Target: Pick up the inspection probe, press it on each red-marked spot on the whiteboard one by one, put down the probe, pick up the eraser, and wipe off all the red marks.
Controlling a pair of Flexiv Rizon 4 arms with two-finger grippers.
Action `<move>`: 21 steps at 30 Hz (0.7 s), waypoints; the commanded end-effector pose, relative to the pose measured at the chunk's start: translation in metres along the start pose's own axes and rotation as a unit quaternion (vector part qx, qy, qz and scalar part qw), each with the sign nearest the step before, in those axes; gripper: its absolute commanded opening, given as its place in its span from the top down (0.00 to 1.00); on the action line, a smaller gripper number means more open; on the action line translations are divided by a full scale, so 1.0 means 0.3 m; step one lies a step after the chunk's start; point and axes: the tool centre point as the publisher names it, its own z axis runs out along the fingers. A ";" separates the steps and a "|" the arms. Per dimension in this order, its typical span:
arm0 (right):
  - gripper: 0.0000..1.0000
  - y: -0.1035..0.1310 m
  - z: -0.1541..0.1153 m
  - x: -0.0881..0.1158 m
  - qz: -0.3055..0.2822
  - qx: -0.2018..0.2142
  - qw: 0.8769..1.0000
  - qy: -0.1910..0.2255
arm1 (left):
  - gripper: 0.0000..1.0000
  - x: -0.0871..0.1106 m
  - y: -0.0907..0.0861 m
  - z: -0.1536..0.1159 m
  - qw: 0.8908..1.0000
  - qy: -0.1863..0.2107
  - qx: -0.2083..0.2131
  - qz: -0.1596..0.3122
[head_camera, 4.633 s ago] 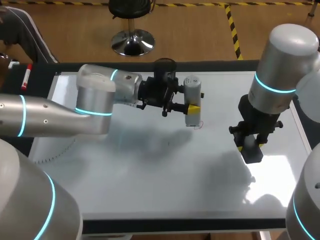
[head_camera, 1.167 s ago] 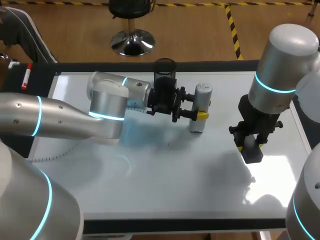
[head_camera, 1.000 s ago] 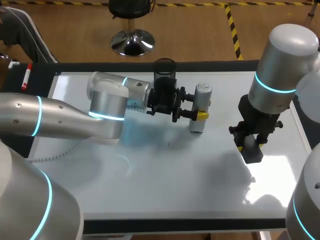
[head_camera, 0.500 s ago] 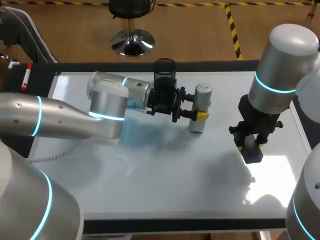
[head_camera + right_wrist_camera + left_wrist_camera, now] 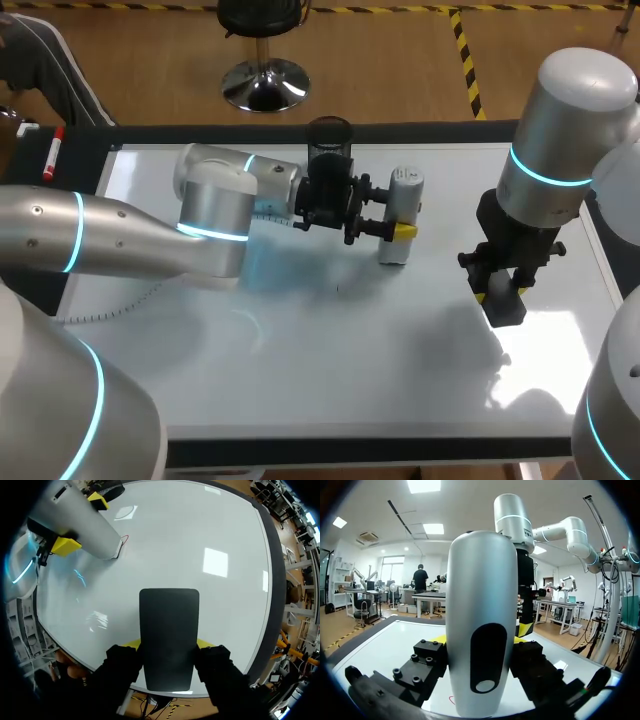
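A dark table [image 5: 350, 453] carries a wide whiteboard [image 5: 350, 350], with 1 red-capped marker [image 5: 50, 155] on the table's left margin

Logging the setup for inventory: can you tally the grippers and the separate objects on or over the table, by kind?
grippers: 2, the left gripper and the right gripper
inspection probe: 1
eraser: 1
whiteboard: 1
red-capped marker: 1
dark cup: 1
Total: 7
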 end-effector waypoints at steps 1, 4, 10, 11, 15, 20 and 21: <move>1.00 -0.004 -0.003 -0.004 -0.001 -0.001 1.000 0.001 | 1.00 -0.004 0.079 0.011 1.000 0.002 0.004 -0.003; 1.00 -0.004 -0.003 -0.004 -0.001 -0.001 1.000 0.001 | 1.00 -0.001 0.075 0.010 1.000 0.002 0.002 -0.002; 1.00 -0.004 -0.003 -0.004 -0.001 -0.001 1.000 0.001 | 1.00 0.001 0.055 0.014 1.000 0.003 0.003 0.000; 1.00 -0.004 -0.003 -0.004 -0.001 -0.001 1.000 0.001 | 1.00 0.001 0.049 0.016 1.000 0.003 0.005 0.001; 1.00 -0.004 -0.003 -0.004 -0.001 -0.001 1.000 0.001 | 1.00 0.001 0.024 0.018 1.000 0.005 0.005 0.003; 1.00 -0.004 -0.003 -0.004 -0.001 -0.001 1.000 0.001 | 1.00 -0.006 -0.015 0.013 1.000 0.004 0.016 0.009; 1.00 -0.004 -0.003 -0.004 -0.001 -0.001 1.000 0.001 | 1.00 -0.007 -0.022 0.013 1.000 0.005 0.013 0.010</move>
